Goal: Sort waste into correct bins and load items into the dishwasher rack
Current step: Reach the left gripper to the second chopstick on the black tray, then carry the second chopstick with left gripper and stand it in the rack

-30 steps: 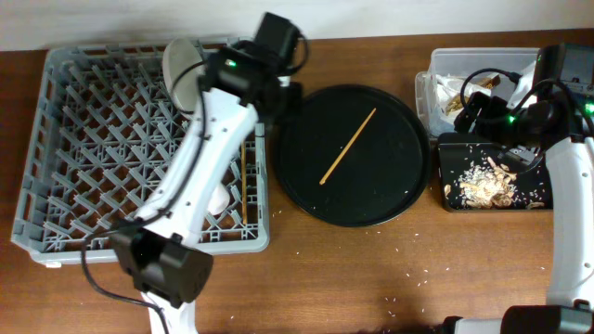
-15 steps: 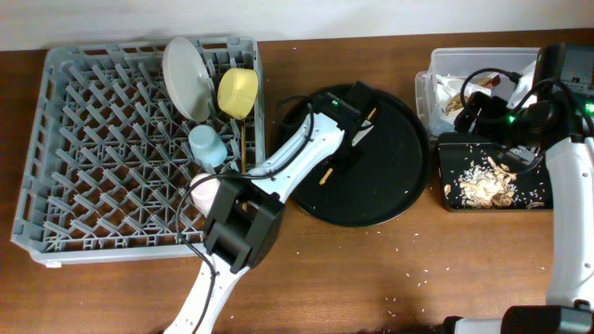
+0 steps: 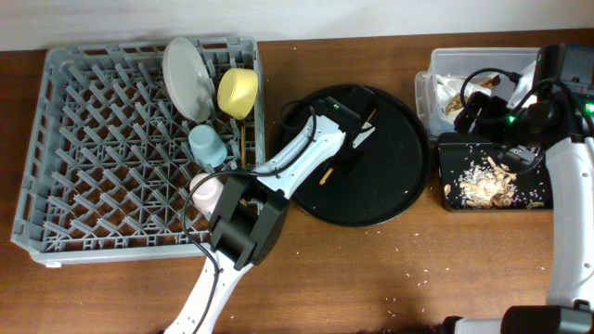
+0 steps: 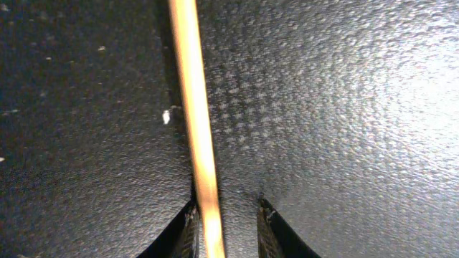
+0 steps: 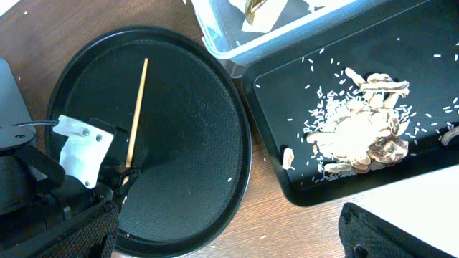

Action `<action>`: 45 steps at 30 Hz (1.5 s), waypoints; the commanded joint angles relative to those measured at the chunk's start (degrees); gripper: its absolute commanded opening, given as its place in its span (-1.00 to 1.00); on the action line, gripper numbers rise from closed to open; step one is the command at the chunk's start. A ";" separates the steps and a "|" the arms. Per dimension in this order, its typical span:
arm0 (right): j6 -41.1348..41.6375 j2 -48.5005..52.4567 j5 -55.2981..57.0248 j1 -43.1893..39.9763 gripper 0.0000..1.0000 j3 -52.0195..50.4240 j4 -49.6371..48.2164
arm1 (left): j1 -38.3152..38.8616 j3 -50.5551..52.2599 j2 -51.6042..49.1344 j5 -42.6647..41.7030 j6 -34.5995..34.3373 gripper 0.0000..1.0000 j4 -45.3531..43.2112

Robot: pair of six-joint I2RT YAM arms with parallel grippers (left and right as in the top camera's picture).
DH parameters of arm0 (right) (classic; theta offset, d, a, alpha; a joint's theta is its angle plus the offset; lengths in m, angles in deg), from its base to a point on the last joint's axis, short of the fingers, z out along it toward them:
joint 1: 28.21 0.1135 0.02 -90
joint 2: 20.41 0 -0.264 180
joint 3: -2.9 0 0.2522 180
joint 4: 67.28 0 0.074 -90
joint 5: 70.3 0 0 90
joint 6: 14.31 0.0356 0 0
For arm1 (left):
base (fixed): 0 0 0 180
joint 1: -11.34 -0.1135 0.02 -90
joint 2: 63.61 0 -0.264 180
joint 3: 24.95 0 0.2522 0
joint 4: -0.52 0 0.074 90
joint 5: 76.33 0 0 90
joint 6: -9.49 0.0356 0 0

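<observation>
In the middle of the overhead frame, on the round tray (image 3: 394, 181), we are straddling the chopstick (image 4: 195, 107) with the left gripper (image 4: 228, 231), jaws open. We're wanting it centred before squeezing. Right gripper (image 3: 478, 111) jaws: wide open.

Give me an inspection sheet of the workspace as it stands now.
Surface: wooden table, small white crumbs scattered at the front.
Job's things: dishwasher rack holds white plate, yellow bowl, light-blue cup, pink cup; chopstick lies on round black tray; clear tub holds napkins; black rectangular tray holds food scraps.
Clutter: nothing seen beyond the crumbs.
Grippers: left gripper down on the round tray, open, fingertips either side of the chopstick; right gripper over the bins, jaws wide open.
Cables: black cables loop above the clear tub.
Surroundings: pale wall behind the table.
</observation>
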 commanded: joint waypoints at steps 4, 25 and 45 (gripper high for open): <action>0.44 0.15 0.68 -0.22 0.97 0.09 -0.15 | 0.17 -0.13 -0.63 -3.10 0.44 -0.99 0.00; 0.44 0.15 0.68 -0.22 0.97 0.09 -0.15 | -8.09 -32.44 21.64 10.64 -14.73 -1.00 35.19; 0.44 0.15 0.68 -0.22 0.97 0.09 -0.15 | -15.65 33.51 33.79 8.57 -27.26 -0.38 5.95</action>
